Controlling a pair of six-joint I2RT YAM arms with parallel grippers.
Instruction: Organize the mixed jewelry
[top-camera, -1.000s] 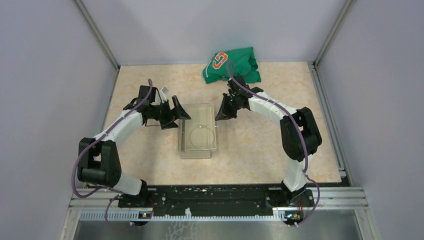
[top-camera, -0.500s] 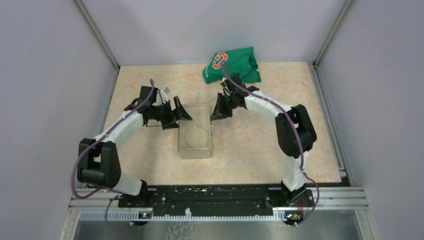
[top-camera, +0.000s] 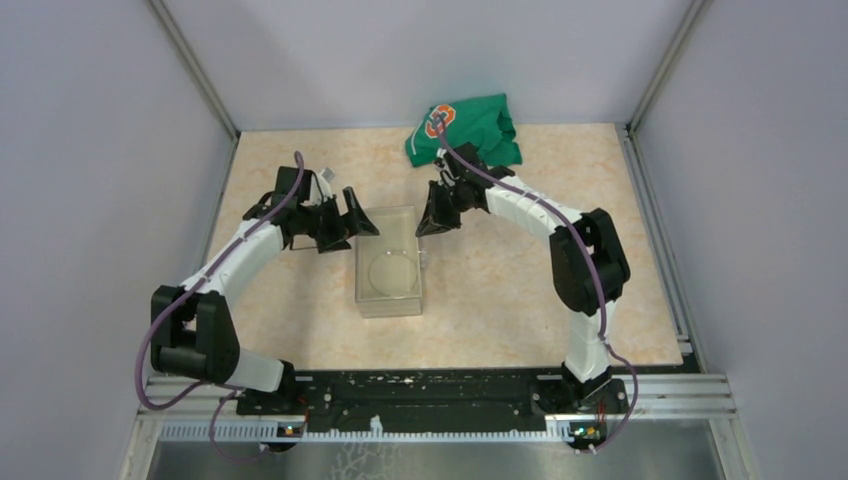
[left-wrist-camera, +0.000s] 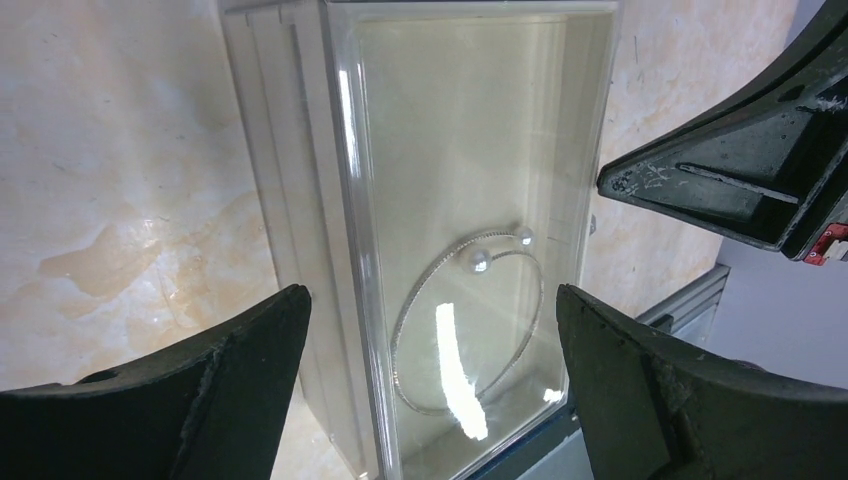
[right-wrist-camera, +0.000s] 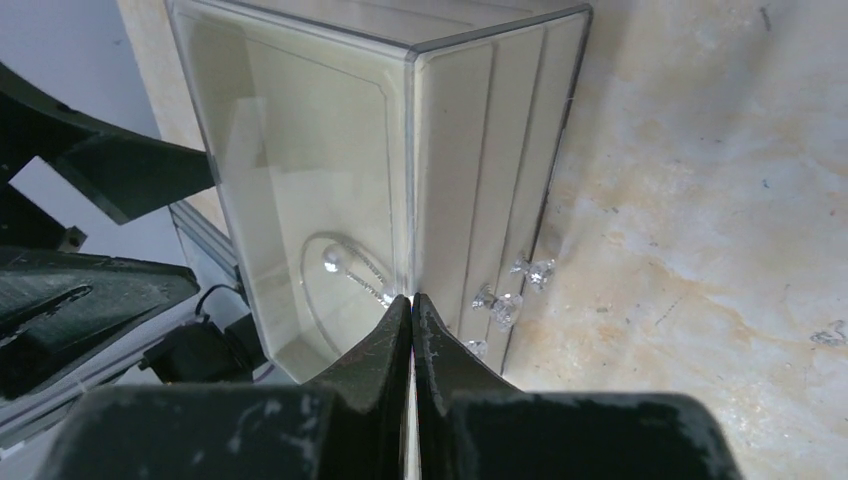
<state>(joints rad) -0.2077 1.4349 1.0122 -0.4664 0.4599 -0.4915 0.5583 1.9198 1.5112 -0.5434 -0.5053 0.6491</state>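
**Hoop in box, drawer pushed shut**

Left gripper (top-camera: 348, 226): fingers spread wide and empty, just off the left side of the clear box (left-wrist-camera: 340, 150), touching nothing visible. The wire hoop (left-wrist-camera: 478, 262) lies flat inside the box, so that part looks done. On the right side of the box, the tiny silvery knobs (right-wrist-camera: 500, 302) sit on the fronts of the stacked beige trays (right-wrist-camera: 520, 150). Right gripper (right-wrist-camera: 412, 298): fingers pressed fully together and holding nothing, tips at the box's right corner edge. Can't tell if they touch it. Judged about midway.
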